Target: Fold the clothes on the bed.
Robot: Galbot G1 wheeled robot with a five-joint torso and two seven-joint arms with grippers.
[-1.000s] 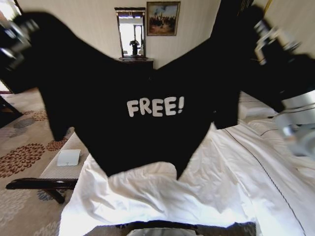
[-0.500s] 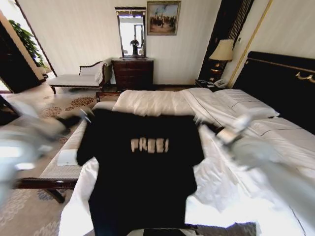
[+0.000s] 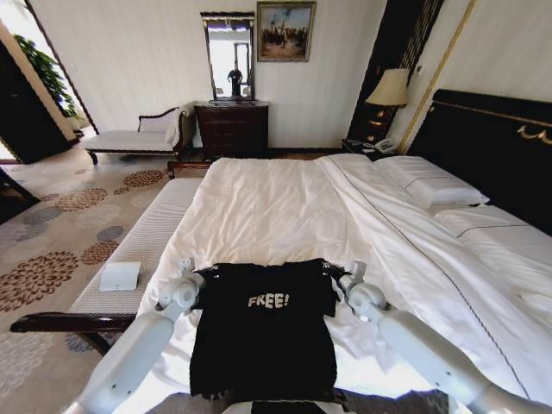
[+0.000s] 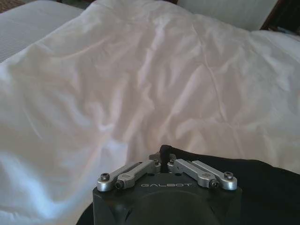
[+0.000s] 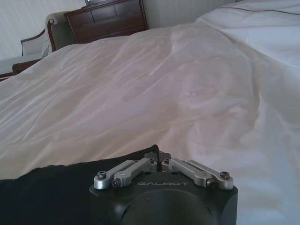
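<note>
Bed [image 3: 285, 207] first, huge and white, and the black T-shirt [image 3: 263, 336] is down on it now, no longer held up in the air: laid flat at the foot end, "FREE!" facing up, ready for folding. Left gripper [image 3: 200, 278] pinches its far left corner, right gripper [image 3: 332, 274] the far right, both clenched on cloth.

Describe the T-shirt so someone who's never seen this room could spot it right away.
Start at the big white bed with the dark headboard. At its near end lies a black T-shirt. It is the only dark fabric on the bedding, with white "FREE!" lettering.
</note>
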